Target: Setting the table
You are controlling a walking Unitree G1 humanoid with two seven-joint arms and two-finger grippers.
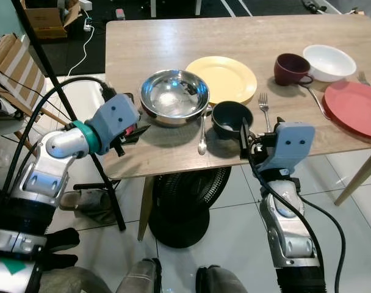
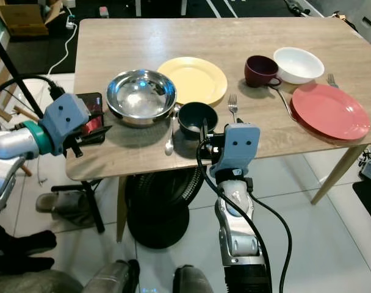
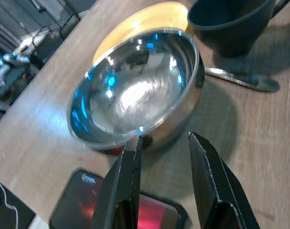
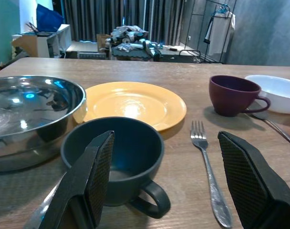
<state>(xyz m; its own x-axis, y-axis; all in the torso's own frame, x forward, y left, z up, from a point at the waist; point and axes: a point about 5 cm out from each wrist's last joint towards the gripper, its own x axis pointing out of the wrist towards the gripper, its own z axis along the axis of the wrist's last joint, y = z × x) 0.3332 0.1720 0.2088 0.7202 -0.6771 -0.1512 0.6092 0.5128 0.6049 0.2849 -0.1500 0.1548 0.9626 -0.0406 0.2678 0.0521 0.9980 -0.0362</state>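
On the wooden table (image 1: 173, 43) a steel bowl (image 1: 174, 96) stands beside a yellow plate (image 1: 225, 78). In front of the plate sits a dark mug (image 1: 231, 119), with a spoon (image 1: 202, 137) to its left and a fork (image 1: 265, 110) to its right. Farther right are a maroon mug (image 1: 291, 68), a white bowl (image 1: 329, 61) and a red plate (image 1: 355, 107). My left gripper (image 3: 165, 139) is open just short of the steel bowl's (image 3: 135, 90) near rim, holding nothing. At the table's front edge my right gripper (image 4: 166, 138) is open wide, facing the dark mug (image 4: 114, 157).
A phone (image 2: 91, 119) with a red screen lies on the table under my left gripper. A black round base (image 1: 185, 201) stands under the table. A black pole (image 1: 57, 91), a wooden folding chair (image 1: 14, 61) and a cardboard box (image 1: 48, 18) are to the left.
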